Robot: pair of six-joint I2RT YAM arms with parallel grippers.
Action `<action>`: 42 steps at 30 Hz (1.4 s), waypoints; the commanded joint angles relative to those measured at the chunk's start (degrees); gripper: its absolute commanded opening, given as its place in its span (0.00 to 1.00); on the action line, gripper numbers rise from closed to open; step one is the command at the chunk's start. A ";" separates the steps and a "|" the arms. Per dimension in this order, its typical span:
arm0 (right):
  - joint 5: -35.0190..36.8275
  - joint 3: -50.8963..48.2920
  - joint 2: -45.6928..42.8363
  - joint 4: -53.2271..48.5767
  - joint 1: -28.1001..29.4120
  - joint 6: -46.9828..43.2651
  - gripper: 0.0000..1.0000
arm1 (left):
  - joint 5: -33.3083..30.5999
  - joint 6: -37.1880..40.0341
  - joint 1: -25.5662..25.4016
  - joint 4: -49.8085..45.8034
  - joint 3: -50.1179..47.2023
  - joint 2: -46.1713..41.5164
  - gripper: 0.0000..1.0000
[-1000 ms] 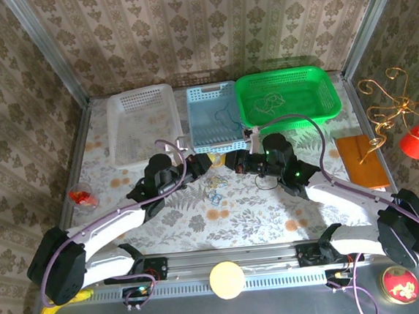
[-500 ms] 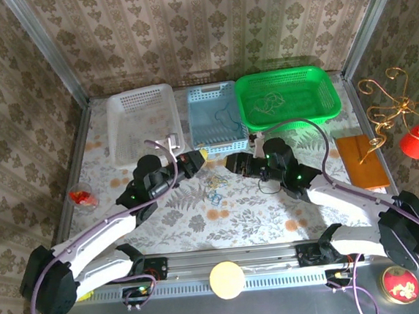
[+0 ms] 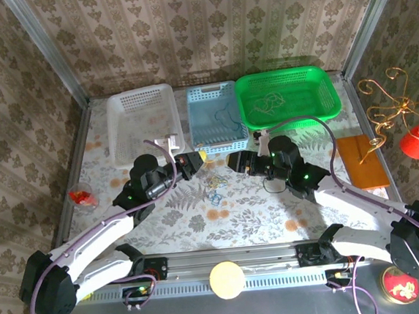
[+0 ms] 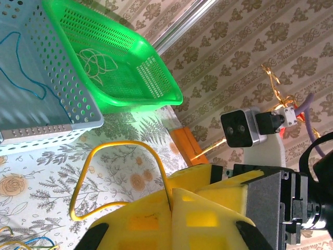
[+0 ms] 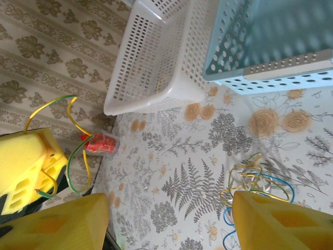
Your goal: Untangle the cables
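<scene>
Cables (image 5: pixel 248 179) just ahead of wide-open right claw (image 5: pixel 169 221): likely light, limp, slick; I'd pinch a loose outer loop. Left claw (image 4: pixel 171 195) clamps yellow cable (image 4: pixel 125 142) at its tips.

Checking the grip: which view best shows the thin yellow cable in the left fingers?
Left wrist: the thin yellow cable loops out from between the shut left fingers, close up. Right wrist shows its loop from afar; in top external it is too small to tell.

the yellow cable (image 4: pixel 125 142) vanishes into the seam of my left fingers (image 4: pixel 140 224). the tangle (image 5: pixel 251 179) runs behind my right fingertip (image 5: pixel 283 221) and off the bottom edge; from above its strands are perhaps too small to tell apart.
</scene>
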 commanded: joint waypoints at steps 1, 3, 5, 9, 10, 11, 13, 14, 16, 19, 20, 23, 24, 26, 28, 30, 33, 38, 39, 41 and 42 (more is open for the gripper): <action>-2.38 -1.45 1.69 7.95 1.47 1.72 0.65 | -1.75 -3.81 0.57 3.96 -0.78 -1.04 0.00; -2.59 -2.06 2.70 11.39 2.62 1.98 0.65 | -3.93 -7.06 0.56 6.43 -1.91 -1.22 0.00; -2.94 -2.16 3.76 14.29 3.72 1.88 0.66 | -6.19 -10.72 0.55 9.22 -3.31 -1.34 0.00; -3.27 -1.66 5.95 18.86 5.74 0.90 0.66 | -9.72 -16.99 0.47 13.61 -4.84 -1.42 0.00; -3.34 -1.42 6.55 19.89 6.02 0.74 0.66 | -10.41 -18.20 0.47 13.92 -4.80 -1.54 0.00; -3.32 -1.03 7.12 20.77 6.26 0.57 0.67 | -11.12 -19.22 0.39 14.22 -4.85 -1.80 0.00; -3.42 -0.25 8.31 21.90 6.70 0.24 0.67 | -12.57 -21.14 0.25 14.34 -4.99 -2.37 0.00; -3.50 0.22 8.94 22.42 6.88 0.06 0.67 | -13.37 -22.10 0.22 14.33 -5.02 -2.76 0.00; -3.50 1.10 10.08 23.10 7.16 -0.07 0.68 | -14.65 -23.68 0.18 14.32 -5.16 -3.45 0.00; -3.69 2.45 11.58 23.91 7.36 -0.07 0.68 | -15.74 -25.03 0.15 13.75 -5.07 -4.31 0.00; -3.85 2.83 12.04 24.20 7.39 -0.07 0.67 | -15.96 -25.31 0.12 13.45 -4.94 -4.51 0.00; -4.16 4.15 13.02 24.49 7.73 -0.15 0.67 | -16.21 -25.69 0.07 12.82 -4.85 -5.00 0.00; -4.20 4.50 13.27 24.58 7.87 -0.28 0.67 | -16.27 -25.69 0.08 12.66 -4.85 -5.06 0.00; -4.63 5.29 13.66 24.67 8.21 -0.42 0.67 | -16.31 -25.72 0.02 12.59 -4.76 -5.14 0.00; -4.88 5.82 13.93 24.60 8.52 -0.59 0.67 | -16.41 -25.69 0.04 12.59 -4.76 -5.15 0.00; -4.81 6.25 13.92 24.41 8.92 -0.92 0.66 | -16.45 -25.69 0.00 12.59 -4.76 -5.16 0.00; -4.78 7.00 14.00 24.01 9.28 -1.21 0.66 | -16.46 -25.69 -0.05 12.59 -4.76 -4.99 0.00; -4.73 8.82 15.19 23.61 9.39 -1.30 0.65 | -16.42 -25.69 -0.23 12.59 -4.56 -4.86 0.00; -4.77 9.27 15.35 23.61 9.45 -1.30 0.64 | -16.45 -25.70 -0.28 12.59 -4.50 -4.75 0.00; -4.73 10.24 17.09 23.44 9.46 -1.31 0.64 | -16.47 -25.86 -0.33 12.65 -4.44 -4.66 0.00; -4.64 10.57 17.64 23.48 9.43 -1.27 0.63 | -16.59 -25.88 -0.45 12.74 -4.41 -4.68 0.00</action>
